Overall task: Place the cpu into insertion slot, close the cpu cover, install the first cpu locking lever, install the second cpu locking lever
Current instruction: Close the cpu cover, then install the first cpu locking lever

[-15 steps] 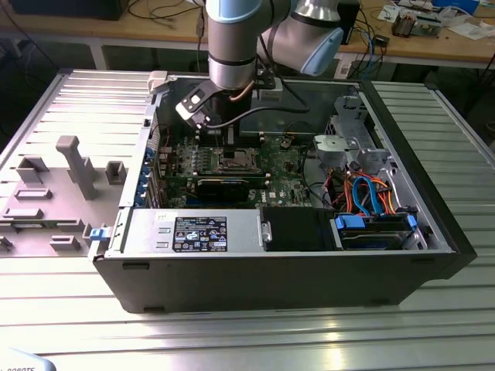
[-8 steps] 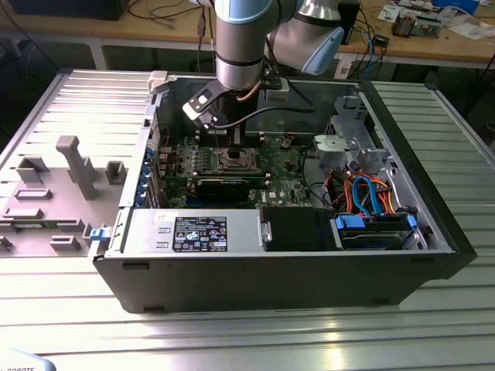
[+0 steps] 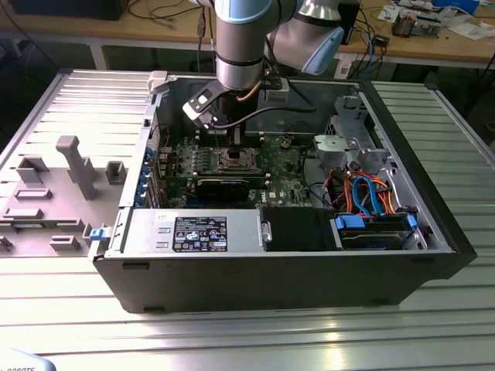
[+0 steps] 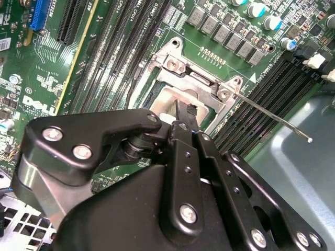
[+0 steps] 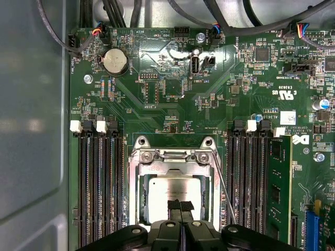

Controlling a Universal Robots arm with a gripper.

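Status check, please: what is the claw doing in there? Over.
Claw shut, tips over the cpu. Cpu cover looks down around it. One locking lever sticks out unlatched.

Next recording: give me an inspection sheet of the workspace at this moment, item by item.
Surface: ribbed metal table bearing an open computer case.
Job's things: cpu lies flat within the cut-out of the cpu cover, which looks lowered; one locking lever sticks out sideways, apparently unlatched.
Clutter: grey moulded fixtures at the exterior view's left.
Grippers: claw shut, tips over the cpu's edge; contact cannot be told.
Cables: orange and blue cables inside the case; black cable by the arm.
Surroundings: wooden workbench behind, with small items.
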